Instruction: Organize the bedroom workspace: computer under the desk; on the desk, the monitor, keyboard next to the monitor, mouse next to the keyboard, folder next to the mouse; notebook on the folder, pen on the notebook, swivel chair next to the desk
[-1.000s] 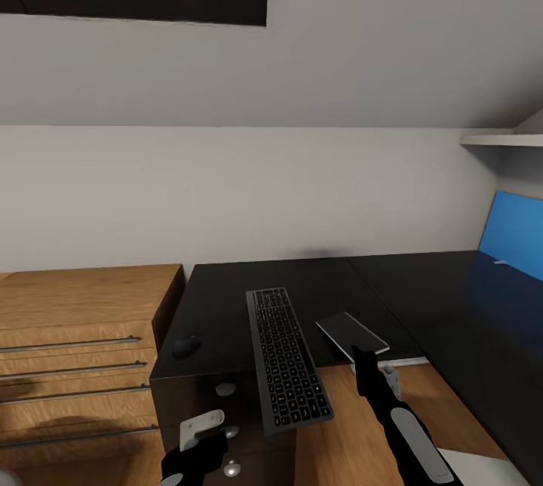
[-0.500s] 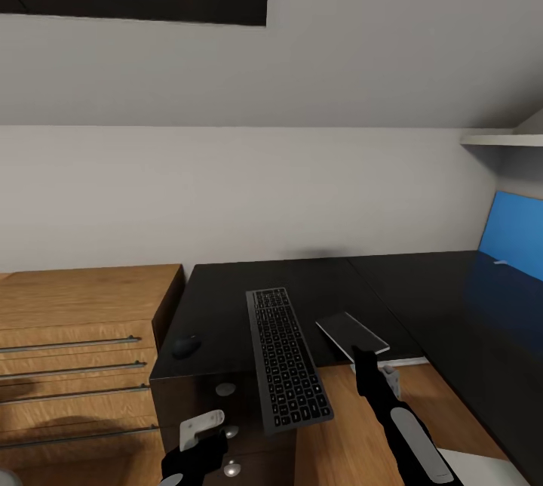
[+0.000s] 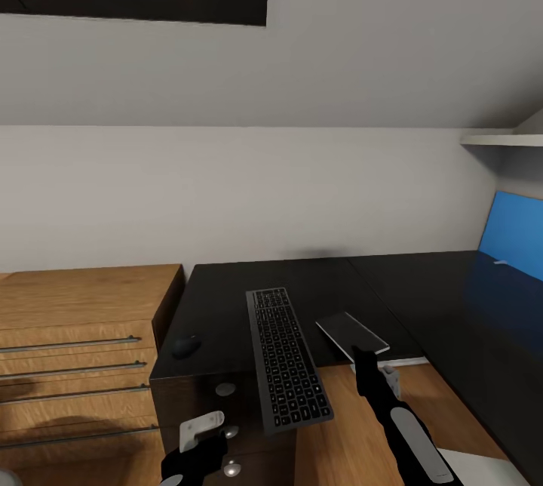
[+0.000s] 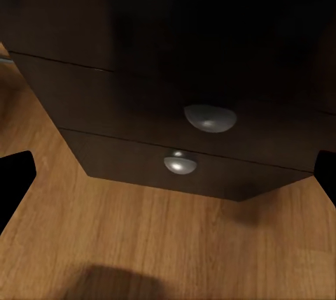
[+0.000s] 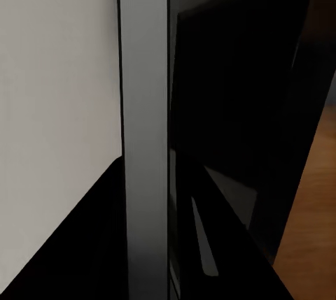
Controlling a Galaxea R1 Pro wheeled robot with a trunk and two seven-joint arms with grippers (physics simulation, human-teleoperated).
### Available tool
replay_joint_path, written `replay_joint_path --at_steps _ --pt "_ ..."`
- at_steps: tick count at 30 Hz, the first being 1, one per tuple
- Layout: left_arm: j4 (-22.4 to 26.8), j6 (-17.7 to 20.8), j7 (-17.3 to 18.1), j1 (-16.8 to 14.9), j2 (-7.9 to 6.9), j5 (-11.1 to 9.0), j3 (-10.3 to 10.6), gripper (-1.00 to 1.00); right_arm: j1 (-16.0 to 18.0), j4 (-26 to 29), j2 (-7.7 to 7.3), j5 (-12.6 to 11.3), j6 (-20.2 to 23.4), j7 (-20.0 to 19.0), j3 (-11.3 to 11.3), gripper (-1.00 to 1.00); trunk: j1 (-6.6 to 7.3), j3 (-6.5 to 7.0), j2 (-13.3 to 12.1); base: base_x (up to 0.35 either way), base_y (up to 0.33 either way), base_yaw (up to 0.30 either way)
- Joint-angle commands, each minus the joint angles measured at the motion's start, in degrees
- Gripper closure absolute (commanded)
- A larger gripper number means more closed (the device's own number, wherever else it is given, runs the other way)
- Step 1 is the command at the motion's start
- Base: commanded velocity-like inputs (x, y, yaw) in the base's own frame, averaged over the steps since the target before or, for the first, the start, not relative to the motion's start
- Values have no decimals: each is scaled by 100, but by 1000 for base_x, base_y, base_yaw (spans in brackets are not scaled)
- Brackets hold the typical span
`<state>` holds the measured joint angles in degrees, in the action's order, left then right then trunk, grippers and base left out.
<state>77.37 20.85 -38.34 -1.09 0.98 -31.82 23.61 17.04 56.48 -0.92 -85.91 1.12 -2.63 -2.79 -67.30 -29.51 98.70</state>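
Note:
A dark keyboard (image 3: 286, 356) lies on the black desk (image 3: 422, 297), its near end hanging over the front edge. A small black mouse (image 3: 185, 346) rests near the desk's left corner. To the keyboard's right, a thin grey flat slab (image 3: 351, 333) juts over the front edge; whether it is the folder or the notebook I cannot tell. My right gripper (image 3: 371, 367) is at its near end, and the slab's grey edge (image 5: 143, 139) runs between the fingers. My left gripper (image 3: 200, 435) hangs open below the desk front, facing the drawers (image 4: 168, 174).
Three round silver knobs (image 4: 208, 118) mark the black drawer fronts under the desk. A wooden dresser (image 3: 75, 342) with long bar handles stands to the left. A blue panel (image 3: 513, 238) rises at the desk's far right, under a white shelf (image 3: 501, 140). Wooden floor lies below.

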Motion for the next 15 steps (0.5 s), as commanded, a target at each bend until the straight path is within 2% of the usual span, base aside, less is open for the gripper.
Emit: replay_joint_path --at_steps 1,3,4,15 --pt "6 16 -42 -6 -1 -34 7 -100 1 -157 -3 -67 3 -1 -20 100 0 -7 2 0 0 0" --pt "6 16 -42 -6 -1 -34 5 -100 1 -157 0 -67 3 -1 -22 100 0 -7 2 0 0 0" --pt "6 16 -42 -6 -1 -34 5 -100 1 -156 2 -67 3 -1 -21 -100 0 -7 2 0 0 0" --pt "6 16 -42 -6 -9 -40 4 -100 1 -156 -2 -67 3 0 -21 -100 0 -7 2 0 0 0"
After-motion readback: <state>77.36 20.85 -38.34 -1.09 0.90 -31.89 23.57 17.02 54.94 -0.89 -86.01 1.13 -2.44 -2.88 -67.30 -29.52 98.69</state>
